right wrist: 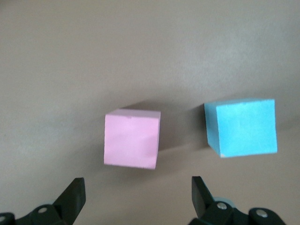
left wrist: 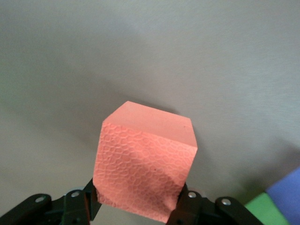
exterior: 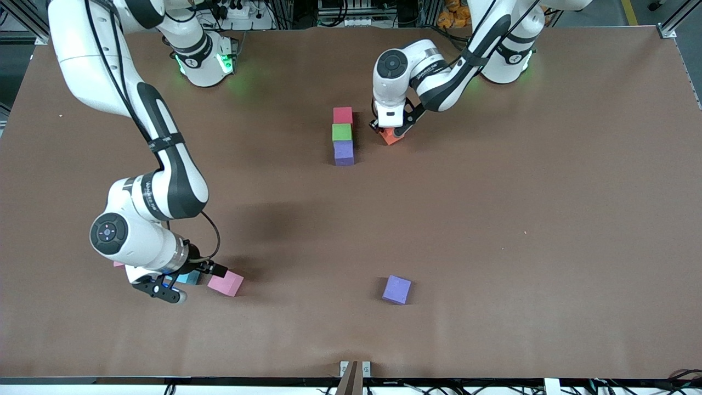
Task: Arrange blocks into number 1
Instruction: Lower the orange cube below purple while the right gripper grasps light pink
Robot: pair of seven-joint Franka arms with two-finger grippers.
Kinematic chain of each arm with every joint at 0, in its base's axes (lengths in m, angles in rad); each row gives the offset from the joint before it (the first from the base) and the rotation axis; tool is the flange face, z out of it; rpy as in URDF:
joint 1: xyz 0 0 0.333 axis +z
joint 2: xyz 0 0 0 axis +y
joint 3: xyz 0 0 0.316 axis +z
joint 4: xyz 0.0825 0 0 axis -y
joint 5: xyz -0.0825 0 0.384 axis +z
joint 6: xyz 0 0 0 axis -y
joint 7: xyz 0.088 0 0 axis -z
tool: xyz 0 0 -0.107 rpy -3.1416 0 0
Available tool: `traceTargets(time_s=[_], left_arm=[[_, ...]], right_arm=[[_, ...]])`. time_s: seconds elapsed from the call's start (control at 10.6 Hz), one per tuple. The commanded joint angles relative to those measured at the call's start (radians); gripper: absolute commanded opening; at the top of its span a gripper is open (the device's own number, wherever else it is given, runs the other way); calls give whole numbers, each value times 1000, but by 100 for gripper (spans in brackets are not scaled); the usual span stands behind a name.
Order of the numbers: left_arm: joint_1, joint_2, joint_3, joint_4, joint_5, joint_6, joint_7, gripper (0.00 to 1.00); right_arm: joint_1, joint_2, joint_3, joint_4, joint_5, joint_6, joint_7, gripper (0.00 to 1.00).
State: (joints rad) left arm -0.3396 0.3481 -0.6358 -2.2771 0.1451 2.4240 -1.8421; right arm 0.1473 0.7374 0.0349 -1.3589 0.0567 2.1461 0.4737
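pinching the orange block [left wrist: 145, 166] between its fingers, the left gripper [exterior: 390, 131] sits low, just beside the red [exterior: 343, 114], green [exterior: 341, 132] and purple [exterior: 344, 152] column, likely to extend the numeral; the right gripper [right wrist: 136, 197], spread wide, hovers over a pink block [right wrist: 131, 138] with a light blue block [right wrist: 242, 126] alongside.

Left tool [exterior: 390, 130] on orange block [exterior: 391, 136] (beside column [exterior: 343, 136])

A wide brown matte table [exterior: 493, 219] fills nearly the whole front view. Above its top edge lies a dim strip of room with a power strip [exterior: 236, 10], dark cables, aluminium frame posts [exterior: 677, 16] and something orange [exterior: 454, 15]. A small metal bracket [exterior: 354, 368] sits at the table's near edge. Soft, even light falls on the table.
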Motion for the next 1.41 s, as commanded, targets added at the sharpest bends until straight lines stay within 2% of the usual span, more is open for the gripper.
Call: traceTargets(time_s=[0.0,0.19,0.38,0.57,0.85,1.04,1.13,1.22,1.32], left_arm=[[20,3,1,128,62,-133,78,0],[39,9,2,209,126,-177,198,0],[54,14,28,289,130,-177,407,0],[54,115,36,413,131,-177,530,0],[5,302,38,626,217,-241,540,0],[-42,362,71,709,228,-273,541,0],[-86,362,127,712,222,-273,547,0],[-117,364,171,719,215,-273,547,0],[-125,362,174,722,214,-273,547,0]], right_arm=[[-12,91,10,119,-29,-17,2,100],[-9,126,10,165,-29,-15,6,100],[-2,155,8,193,-29,-12,10,100],[3,180,8,202,-31,7,10,100],[14,211,8,204,-31,38,10,99],[21,227,7,204,-31,57,10,96],[26,230,5,202,-35,57,10,88],[28,232,6,198,-63,57,6,69],[28,231,6,193,-131,54,-22,24]])
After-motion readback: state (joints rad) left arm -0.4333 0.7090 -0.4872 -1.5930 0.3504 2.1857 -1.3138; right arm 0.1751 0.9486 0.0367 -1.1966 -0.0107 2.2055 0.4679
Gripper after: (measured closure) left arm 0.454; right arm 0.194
